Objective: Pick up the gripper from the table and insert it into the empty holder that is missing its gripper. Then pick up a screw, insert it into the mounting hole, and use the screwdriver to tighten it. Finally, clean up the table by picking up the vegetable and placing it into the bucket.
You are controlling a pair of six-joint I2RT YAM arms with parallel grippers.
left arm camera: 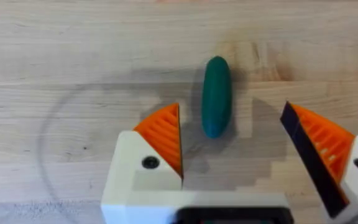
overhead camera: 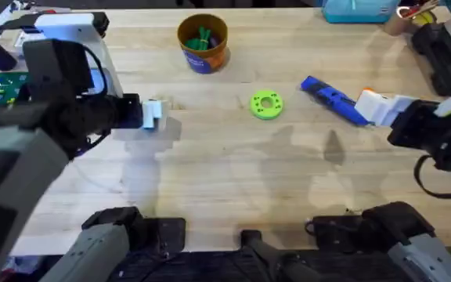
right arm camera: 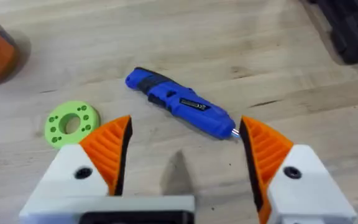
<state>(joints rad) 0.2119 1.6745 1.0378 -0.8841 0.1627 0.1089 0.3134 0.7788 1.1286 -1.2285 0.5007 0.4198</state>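
Wooden desk (overhead camera: 225, 180), cleanup step I'd guess: left gripper (left arm camera: 232, 146) hangs over the vegetable (left arm camera: 216, 96), fingers apart and straddling it. Next it should drop and close. Bucket (overhead camera: 203, 43) sits far-centre. Right gripper (right arm camera: 185, 152) gapes near the screwdriver (right arm camera: 182, 104).

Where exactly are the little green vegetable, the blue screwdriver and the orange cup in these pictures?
vegetable (left arm camera: 216, 95): left wrist view, middle of its oval body.
screwdriver (right arm camera: 179, 103): right wrist view, middle of its blue handle.
bucket (overhead camera: 218, 56): overhead view, its orange outer wall.

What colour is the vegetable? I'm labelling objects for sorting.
Dark green, smooth and plain. The vegetable shows best in the left wrist view, lying on the table.
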